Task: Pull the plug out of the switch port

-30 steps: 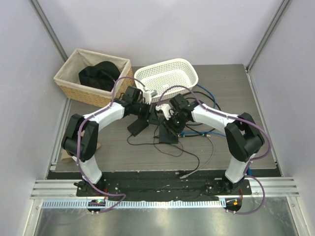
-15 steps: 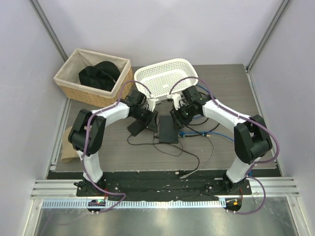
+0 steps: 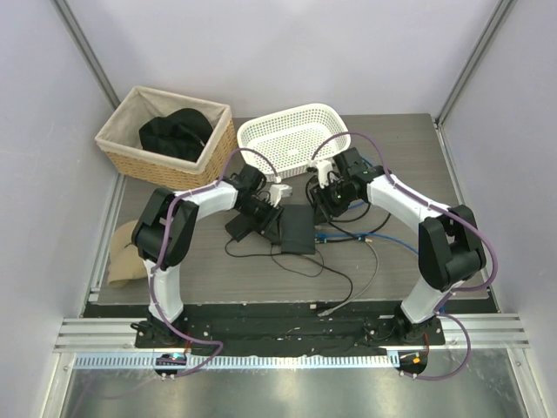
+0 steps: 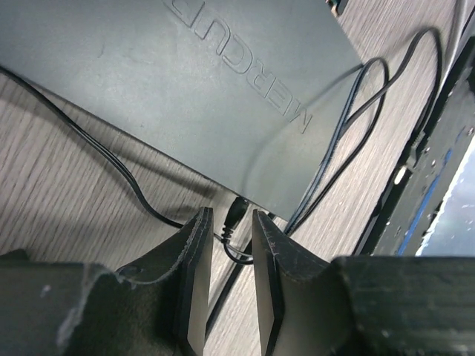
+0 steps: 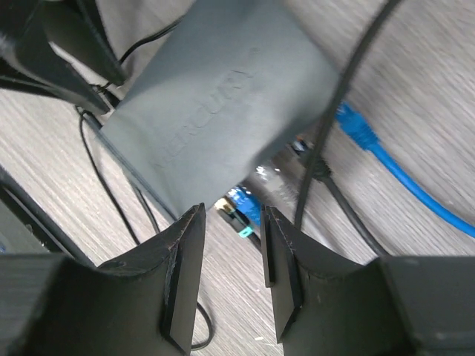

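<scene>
**Left jaws astride plug at switch edge**

left gripper (image 4: 226,248): jaws narrowly parted, gripping nothing. The black plug (image 4: 234,211) sits between their tips, seated in the switch (image 4: 208,96) just ahead, lined up for a pinch. right gripper (image 5: 230,259): jaws part-open, empty, blue connector (image 5: 241,208) just beyond.

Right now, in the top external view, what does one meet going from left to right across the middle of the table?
Tan object at the left edge → black adapter brick → switch → blue cable.
</scene>
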`<state>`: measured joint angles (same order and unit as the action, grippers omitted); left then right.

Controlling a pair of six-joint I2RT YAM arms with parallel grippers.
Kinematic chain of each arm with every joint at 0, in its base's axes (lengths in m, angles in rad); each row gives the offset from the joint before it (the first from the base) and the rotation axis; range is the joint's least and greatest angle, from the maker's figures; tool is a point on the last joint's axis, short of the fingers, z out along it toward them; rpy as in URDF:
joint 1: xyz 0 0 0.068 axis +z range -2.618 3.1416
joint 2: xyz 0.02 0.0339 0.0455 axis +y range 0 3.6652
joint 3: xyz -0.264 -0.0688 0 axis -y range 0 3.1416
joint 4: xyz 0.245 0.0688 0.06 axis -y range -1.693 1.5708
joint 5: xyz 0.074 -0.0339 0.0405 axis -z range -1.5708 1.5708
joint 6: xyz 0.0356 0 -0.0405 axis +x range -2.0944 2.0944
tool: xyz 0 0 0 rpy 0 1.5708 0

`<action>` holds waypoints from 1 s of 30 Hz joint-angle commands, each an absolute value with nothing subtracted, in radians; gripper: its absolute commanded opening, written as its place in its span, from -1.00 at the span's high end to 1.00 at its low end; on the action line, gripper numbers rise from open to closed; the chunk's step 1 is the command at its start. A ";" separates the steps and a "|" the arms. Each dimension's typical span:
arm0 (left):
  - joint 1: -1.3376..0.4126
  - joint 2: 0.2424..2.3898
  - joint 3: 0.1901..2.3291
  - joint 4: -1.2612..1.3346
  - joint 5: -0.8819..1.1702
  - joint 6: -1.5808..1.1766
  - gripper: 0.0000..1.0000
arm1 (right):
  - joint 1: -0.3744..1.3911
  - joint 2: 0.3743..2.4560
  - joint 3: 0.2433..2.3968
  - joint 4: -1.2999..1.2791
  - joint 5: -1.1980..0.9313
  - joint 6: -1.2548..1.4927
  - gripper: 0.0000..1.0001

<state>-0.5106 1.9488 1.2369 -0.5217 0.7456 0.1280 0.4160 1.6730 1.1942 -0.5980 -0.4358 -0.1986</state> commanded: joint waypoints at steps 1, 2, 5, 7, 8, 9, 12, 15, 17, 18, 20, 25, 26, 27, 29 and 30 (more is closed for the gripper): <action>-0.515 1.971 1.278 -0.586 0.765 0.222 0.37 | 0.397 1.660 1.201 -0.563 -0.448 -0.170 0.13; -0.515 1.979 1.282 -0.610 0.767 0.235 0.37 | 0.397 1.663 1.200 -0.563 -0.451 -0.170 0.13; -0.520 2.005 1.318 -0.670 0.795 0.281 0.37 | 0.396 1.667 1.190 -0.558 -0.469 -0.169 0.12; -0.525 2.016 1.338 -0.686 0.779 0.296 0.37 | 0.396 1.669 1.183 -0.551 -0.472 -0.167 0.11; -0.531 2.019 1.342 -0.696 0.772 0.301 0.37 | 0.397 1.669 1.181 -0.551 -0.471 -0.167 0.11; -0.532 2.022 1.354 -0.701 0.764 0.304 0.37 | 0.396 1.669 1.181 -0.551 -0.471 -0.167 0.11; -0.535 2.039 1.371 -0.715 0.749 0.307 0.37 | 0.397 1.674 1.180 -0.549 -0.469 -0.167 0.11; -0.540 2.054 1.384 -0.729 0.746 0.304 0.43 | 0.397 1.680 1.172 -0.549 -0.468 -0.161 0.11; -0.545 2.062 1.388 -0.742 0.747 0.311 0.46 | 0.396 1.683 1.161 -0.548 -0.469 -0.156 0.11; -0.546 2.065 1.391 -0.749 0.747 0.311 0.49 | 0.397 1.684 1.160 -0.549 -0.475 -0.155 0.11; -0.545 2.071 1.394 -0.767 0.744 0.321 0.51 | 0.397 1.690 1.155 -0.543 -0.485 -0.147 0.12; -0.545 2.100 1.420 -0.846 0.753 0.354 0.62 | 0.397 1.707 1.170 -0.543 -0.589 -0.132 0.13; -0.546 2.105 1.431 -0.860 0.764 0.362 0.63 | 0.402 1.712 1.184 -0.545 -0.607 -0.130 0.14; -0.545 2.115 1.436 -0.870 0.782 0.370 0.70 | 0.405 1.715 1.189 -0.546 -0.620 -0.130 0.16; -0.546 2.126 1.454 -0.897 0.799 0.374 0.76 | 0.420 1.723 1.200 -0.548 -0.638 -0.138 0.18; -0.545 2.140 1.462 -0.906 0.807 0.376 0.85 | 0.428 1.726 1.200 -0.548 -0.637 -0.146 0.23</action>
